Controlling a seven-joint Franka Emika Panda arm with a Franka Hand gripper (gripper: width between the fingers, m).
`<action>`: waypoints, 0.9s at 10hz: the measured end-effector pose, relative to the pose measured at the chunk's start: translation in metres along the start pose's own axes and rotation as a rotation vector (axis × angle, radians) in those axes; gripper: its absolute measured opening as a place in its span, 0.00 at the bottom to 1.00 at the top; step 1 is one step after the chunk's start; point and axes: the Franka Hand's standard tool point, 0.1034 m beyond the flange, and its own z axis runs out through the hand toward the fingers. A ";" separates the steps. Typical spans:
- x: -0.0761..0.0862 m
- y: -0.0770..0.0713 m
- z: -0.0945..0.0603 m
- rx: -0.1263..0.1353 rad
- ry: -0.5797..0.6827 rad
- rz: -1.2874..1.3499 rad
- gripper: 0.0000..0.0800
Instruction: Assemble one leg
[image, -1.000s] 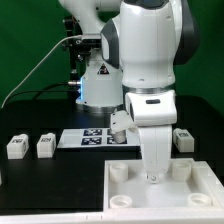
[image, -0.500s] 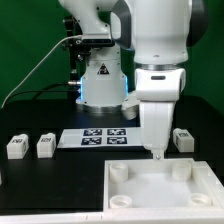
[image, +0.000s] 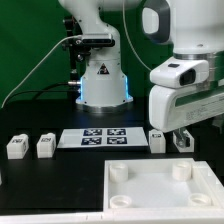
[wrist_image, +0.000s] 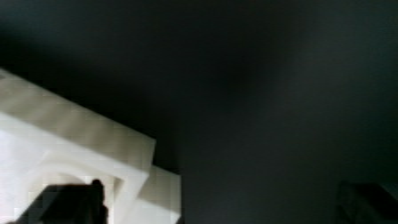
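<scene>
Gripper (image: 176, 131): in the exterior view the hand lies broadside, low over the table at the exterior view's right. Its fingertips can be made out there.
Wrist view: two dark fingertips (wrist_image: 71, 203) at the frame edge, blurred and well apart, with only a bit of pale surface visible between them. Jaws read as spread and empty.
The leg (image: 183, 140): flat on the black table (image: 40, 120), just under the hand. Contact with the hand cannot be told. It does not appear in the wrist view.
A small white piece with a dark face (image: 157, 140) sits below the hand's end at the exterior view's left. It is another leg.
White panel (image: 150, 190): flat in front of the hand, round corner sockets up. The wrist view shows only one pale corner of it against the dark.
Marker board (image: 98, 136): flat, between the panel and the robot base (image: 100, 80).
Two more legs (image: 15, 147) lie side by side, well apart from the hand, at the exterior view's left.
</scene>
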 end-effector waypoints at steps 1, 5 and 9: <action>0.000 -0.001 0.000 0.009 0.000 0.130 0.81; -0.016 -0.012 0.002 0.020 -0.137 0.357 0.81; -0.044 -0.022 0.004 0.021 -0.311 0.322 0.81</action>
